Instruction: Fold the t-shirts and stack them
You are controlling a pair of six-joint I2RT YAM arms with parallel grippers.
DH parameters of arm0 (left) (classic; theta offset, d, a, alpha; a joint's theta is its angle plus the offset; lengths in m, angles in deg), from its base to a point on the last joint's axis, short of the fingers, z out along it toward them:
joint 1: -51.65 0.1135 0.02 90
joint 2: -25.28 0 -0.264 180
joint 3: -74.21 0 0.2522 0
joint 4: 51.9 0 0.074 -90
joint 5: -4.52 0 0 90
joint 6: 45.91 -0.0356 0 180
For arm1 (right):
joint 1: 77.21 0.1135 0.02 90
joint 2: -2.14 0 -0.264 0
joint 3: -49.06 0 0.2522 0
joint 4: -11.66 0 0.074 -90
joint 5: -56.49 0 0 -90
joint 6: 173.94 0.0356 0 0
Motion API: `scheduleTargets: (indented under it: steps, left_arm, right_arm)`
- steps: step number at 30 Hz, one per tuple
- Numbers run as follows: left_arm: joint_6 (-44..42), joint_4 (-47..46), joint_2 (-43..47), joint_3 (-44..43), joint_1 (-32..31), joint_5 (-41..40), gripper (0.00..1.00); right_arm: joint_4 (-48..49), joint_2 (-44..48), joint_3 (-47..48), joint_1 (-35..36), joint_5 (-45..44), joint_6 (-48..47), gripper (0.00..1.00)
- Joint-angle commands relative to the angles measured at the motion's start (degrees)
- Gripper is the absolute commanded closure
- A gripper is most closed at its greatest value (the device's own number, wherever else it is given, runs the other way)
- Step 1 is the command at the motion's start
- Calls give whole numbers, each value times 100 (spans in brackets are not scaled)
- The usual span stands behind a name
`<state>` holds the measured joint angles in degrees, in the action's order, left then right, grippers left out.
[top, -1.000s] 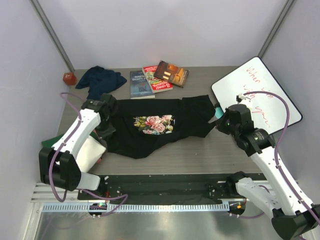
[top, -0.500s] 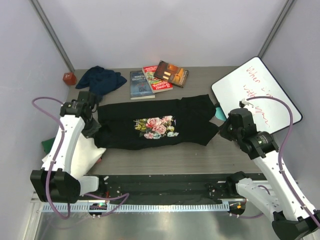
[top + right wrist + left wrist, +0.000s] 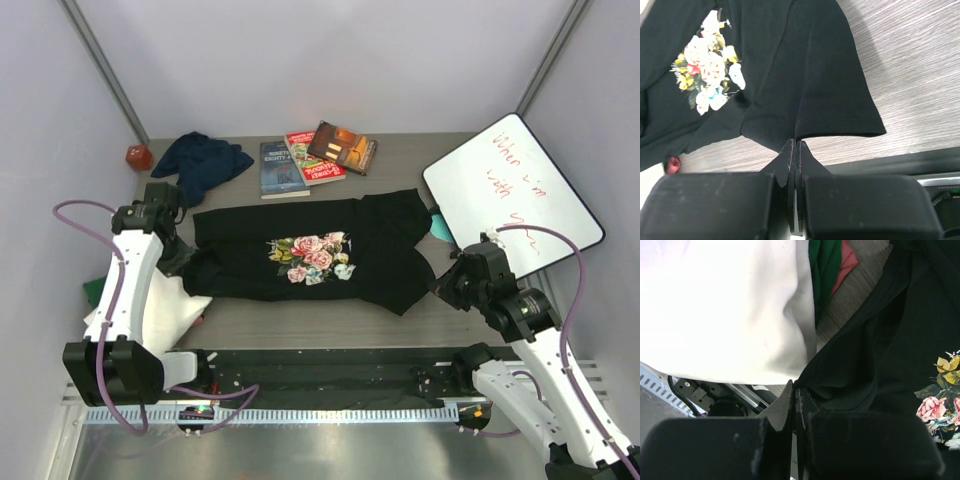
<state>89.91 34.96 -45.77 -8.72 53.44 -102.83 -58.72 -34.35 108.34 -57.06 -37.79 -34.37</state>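
Pinching the black shirt (image 3: 250,262) at both ends, the two grippers are clenched on cloth. The left gripper (image 3: 796,389) bites the shirt's left edge, just beside the folded white shirt (image 3: 172,308) at the near-left of the bench (image 3: 330,320). The right gripper (image 3: 796,144) bites the near-right corner, where a sleeve hem is held up off the wood.

Between them the shirt lies spread, its long axis running left to right across the bench, rose print up and near the middle. Each arm has its own end, so neither is the nearer one. What matters, I judge, is that the cloth runs from both grippers toward the far side. A fold would therefore carry the near edge over and away from the arm bases, both ends going together to hold the hem straight. The left end looks bunched at the gripper; the right end looks smoother.

A green shirt (image 3: 825,265) shows at the white one's edge. Farther back, well apart from the black shirt, the navy shirt (image 3: 205,160) lies crumpled and unfolded at the far-left. Three books (image 3: 315,155) sit just to its right, and a whiteboard (image 3: 510,190) sits at the right.
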Motion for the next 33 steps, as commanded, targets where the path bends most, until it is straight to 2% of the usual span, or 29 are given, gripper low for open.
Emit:
scheduleTargets:
  steps: [1,6,16,29,33]
  left_arm:
    - [-74,-103,126,8,147,-59,99]
    - [-3,-112,205,17,191,-15,100]
    - [242,-384,785,-167,454,117,100]
    - [454,-797,118,-317,604,618,100]
    - [428,-745,-93,-536,648,539,100]
  right_arm:
    - [-218,212,151,-19,189,326,99]
    - [-174,335,-193,-19,278,388,99]
    - [133,-269,808,-19,-276,54,99]
    - [1494,-1579,1222,-28,-276,-429,99]
    - [1592,-2010,1748,-19,-460,-850,99]
